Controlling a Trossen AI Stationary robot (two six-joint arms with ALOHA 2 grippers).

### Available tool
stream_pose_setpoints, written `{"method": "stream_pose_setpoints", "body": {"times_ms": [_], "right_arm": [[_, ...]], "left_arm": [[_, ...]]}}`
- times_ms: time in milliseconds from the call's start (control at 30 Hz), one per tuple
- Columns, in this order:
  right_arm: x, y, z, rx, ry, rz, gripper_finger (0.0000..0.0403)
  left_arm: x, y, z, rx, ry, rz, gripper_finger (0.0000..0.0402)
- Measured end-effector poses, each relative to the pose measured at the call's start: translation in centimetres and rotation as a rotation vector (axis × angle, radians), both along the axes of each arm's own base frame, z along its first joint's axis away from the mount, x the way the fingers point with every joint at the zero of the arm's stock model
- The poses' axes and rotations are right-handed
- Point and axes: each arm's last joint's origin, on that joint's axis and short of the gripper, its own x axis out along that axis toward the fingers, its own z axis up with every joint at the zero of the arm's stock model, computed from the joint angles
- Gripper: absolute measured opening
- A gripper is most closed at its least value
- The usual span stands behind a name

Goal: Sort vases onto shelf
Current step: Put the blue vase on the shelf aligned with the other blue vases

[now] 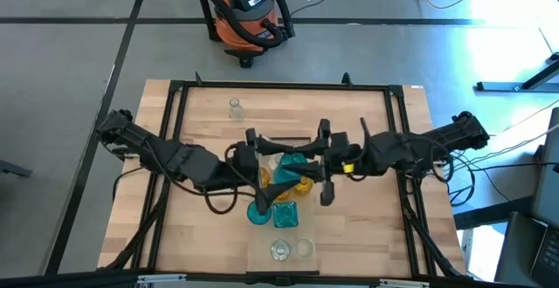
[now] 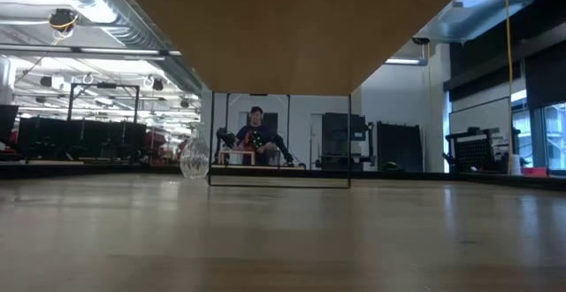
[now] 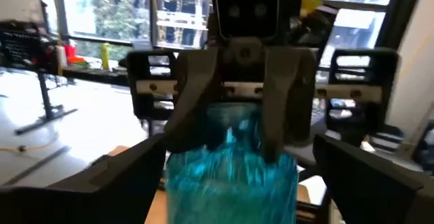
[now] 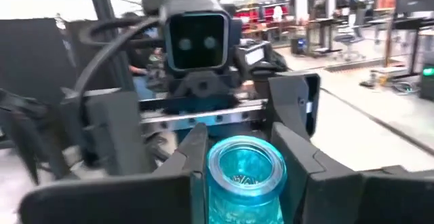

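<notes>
Handover step: right tool [image 4: 237, 176] clamps the teal vase [image 4: 245, 173]; left tool [image 3: 230, 176] spread wide. Next: carry to shelf.

Glossy, see-through teal glass catches the light on the vase [image 4: 245, 173] between the matt black plastic fingers [image 4: 304, 163] of the right gripper [image 1: 307, 168], its ribbed sides shimmering blue. The left gripper [image 1: 255, 153] wears the same dull, dark plastic finish. Pale wood planks, smooth and faintly grained, form the bench [image 1: 376, 227], framed by thin black metal bars [image 1: 279, 85]. A clear glass vase [image 1: 235, 107] stands shiny near the far edge; amber glass [image 1: 303, 184] glints beside more teal pieces [image 1: 286, 214]. Above, the shelf [image 2: 292, 26] shows a smooth, matt, light wooden underside. Beyond the bench, grey floor [image 1: 70, 52] looks hard and slightly polished.
</notes>
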Motion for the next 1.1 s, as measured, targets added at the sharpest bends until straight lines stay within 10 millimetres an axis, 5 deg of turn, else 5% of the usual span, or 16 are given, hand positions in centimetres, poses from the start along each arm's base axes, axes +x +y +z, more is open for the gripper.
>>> {"method": "stream_pose_setpoints", "body": {"times_ms": [233,533,767,1100], "right_arm": [[-0.8,0.9,0.2,0.004,0.003,-0.022,0.0080],[-5.8,5.1,-0.5,0.006,0.157,-0.143,0.0080],[-8.5,8.9,-5.5,0.069,0.183,-0.332,0.0080],[-7.1,11.4,-12.4,0.080,0.174,-0.431,0.0080]], "left_arm": [[-1.3,0.0,1.1,-0.022,-0.032,-0.008,0.0361],[-6.7,0.5,4.2,-0.068,-0.079,0.031,0.0362],[-9.3,0.5,5.1,-0.097,-0.075,0.050,0.0362],[-9.7,-0.5,4.3,-0.100,-0.019,0.032,0.0359]]}}
